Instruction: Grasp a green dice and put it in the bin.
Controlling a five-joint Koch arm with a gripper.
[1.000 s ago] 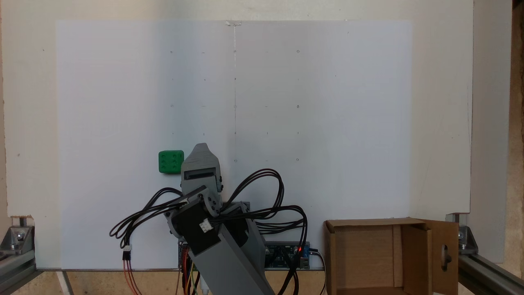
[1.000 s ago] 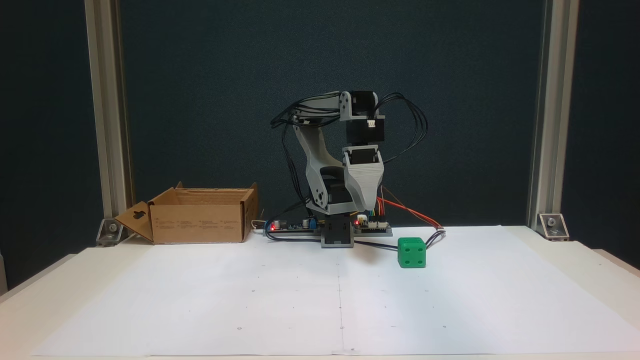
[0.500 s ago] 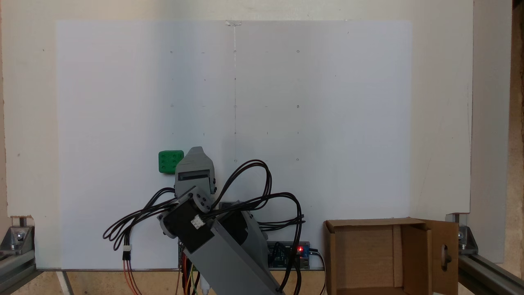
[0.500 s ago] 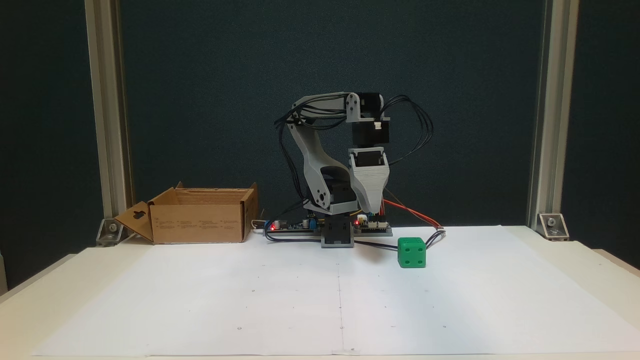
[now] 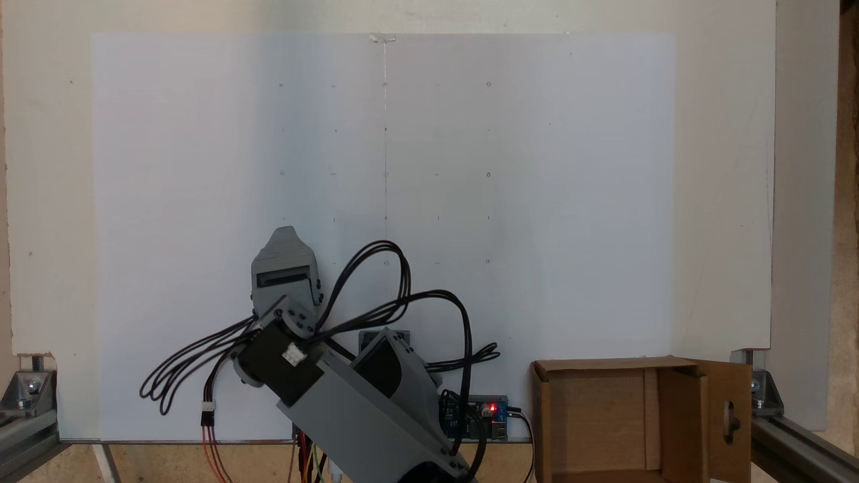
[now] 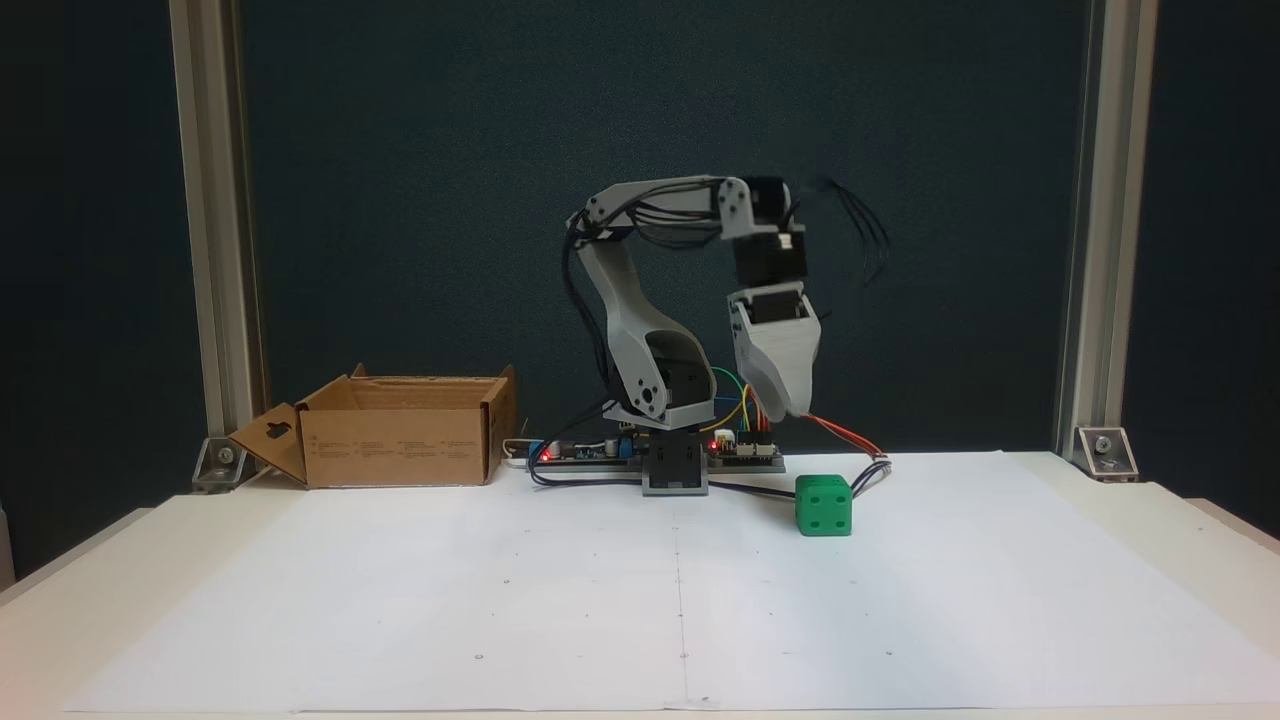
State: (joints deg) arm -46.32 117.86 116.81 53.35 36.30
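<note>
Green plastic dice, small and round-edged, is sitting on white paper sheet directly below and well apart from grey printed gripper, which is hanging tip-down, grip state impossible to tell.

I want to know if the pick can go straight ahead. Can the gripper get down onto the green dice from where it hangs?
Probably yes. The gripper hangs just above the green dice, with bare white paper around it and a thin cable behind. Whether the jaws are open cannot be told.
</note>
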